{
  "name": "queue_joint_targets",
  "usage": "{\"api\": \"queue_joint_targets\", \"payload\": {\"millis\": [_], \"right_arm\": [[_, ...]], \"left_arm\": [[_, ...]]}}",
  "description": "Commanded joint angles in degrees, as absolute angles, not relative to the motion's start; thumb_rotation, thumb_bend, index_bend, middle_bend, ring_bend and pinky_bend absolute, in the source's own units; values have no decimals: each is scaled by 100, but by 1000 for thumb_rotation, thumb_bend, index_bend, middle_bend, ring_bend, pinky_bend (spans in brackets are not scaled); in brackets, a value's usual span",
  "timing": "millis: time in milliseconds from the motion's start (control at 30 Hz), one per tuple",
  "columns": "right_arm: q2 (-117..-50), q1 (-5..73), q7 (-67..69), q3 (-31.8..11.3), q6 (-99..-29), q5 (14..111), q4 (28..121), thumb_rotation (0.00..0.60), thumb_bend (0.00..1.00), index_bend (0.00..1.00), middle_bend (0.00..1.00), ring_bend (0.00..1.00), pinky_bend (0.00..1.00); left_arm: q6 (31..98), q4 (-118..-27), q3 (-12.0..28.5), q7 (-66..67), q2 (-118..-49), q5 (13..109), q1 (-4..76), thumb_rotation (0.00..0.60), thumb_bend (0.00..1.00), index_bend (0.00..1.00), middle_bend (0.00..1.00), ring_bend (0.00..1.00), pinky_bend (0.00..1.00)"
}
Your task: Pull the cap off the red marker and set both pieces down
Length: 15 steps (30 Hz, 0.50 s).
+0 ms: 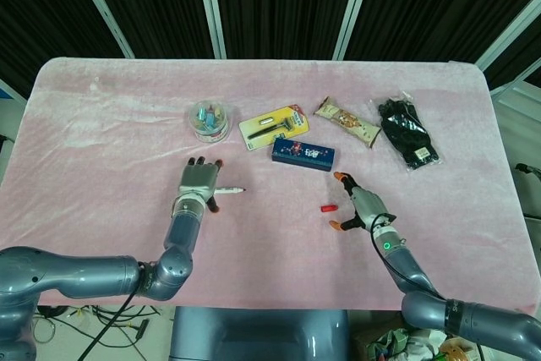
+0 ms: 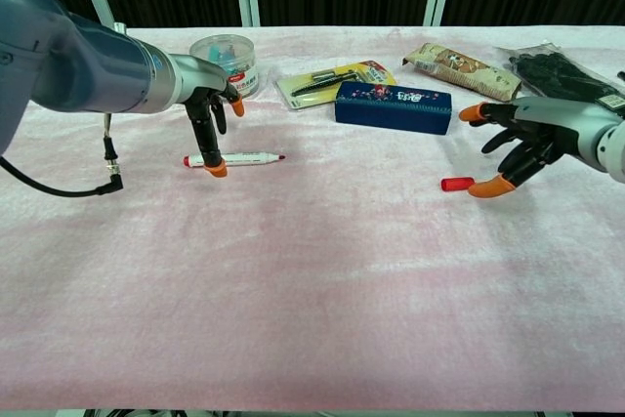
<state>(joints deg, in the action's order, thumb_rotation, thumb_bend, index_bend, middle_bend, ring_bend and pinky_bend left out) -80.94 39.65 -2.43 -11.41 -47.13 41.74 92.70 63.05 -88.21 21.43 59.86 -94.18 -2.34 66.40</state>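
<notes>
The uncapped red marker (image 1: 228,190) (image 2: 239,158) lies flat on the pink cloth with its red tip pointing right. My left hand (image 1: 196,185) (image 2: 210,114) stands over the marker's left end with its fingers spread; one orange fingertip (image 2: 217,168) rests on the cloth at the barrel. The small red cap (image 1: 326,207) (image 2: 455,184) lies on the cloth by itself. Just right of it my right hand (image 1: 359,205) (image 2: 518,144) hovers with its fingers spread wide, holding nothing.
Behind the hands stand a round clear tub (image 1: 208,120), a yellow blister pack (image 1: 273,126), a blue box (image 1: 303,153), a snack bar (image 1: 347,121) and black gloves (image 1: 408,133). A black cable (image 2: 103,158) hangs from the left arm.
</notes>
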Motion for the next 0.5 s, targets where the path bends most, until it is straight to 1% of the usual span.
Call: {"api": "queue_joint_targets", "payload": {"millis": [33,133,233,333,400,433,500], "right_arm": [[-7778,3789,30,-1416,-5065,4377,9382,600,119,67,4,146,232],[-7228,3471,473,-1571,-5219,4675,9452,600,119,38,3,145,228],[-6825,3157,888,-1657,-5356,4886,9200,600,119,20,4,145,228],[-6650,2964,1073,-1631,-5483,5112,8896,600,119,20,4,145,228],[-6529,2756,1283,-1572,-5635,5366,8523,600,119,20,4,146,228],[-6400,2513,1448,-1549,-5817,5338,8200,600,120,20,4,146,228],[-6206,2173,1941,-1436,-5932,5641,7879,600,120,20,4,149,228]], "left_arm": [[6352,-9063,2176,5894,-9199,94,6642,600,132,129,208,0,0],[6381,-9637,2180,5735,-8734,527,6513,600,131,127,203,0,0],[6560,-10149,2057,5639,-8280,1086,6367,600,131,127,201,0,0],[6681,-10469,1944,5556,-7984,1503,6235,600,131,127,195,0,0],[6776,-10796,1806,5427,-7665,1991,6057,600,131,127,192,0,0],[6914,-11063,1663,5390,-7397,2391,5895,600,131,127,192,0,0],[7204,-11642,1309,5155,-6891,3313,5456,600,131,129,191,0,0]]}}
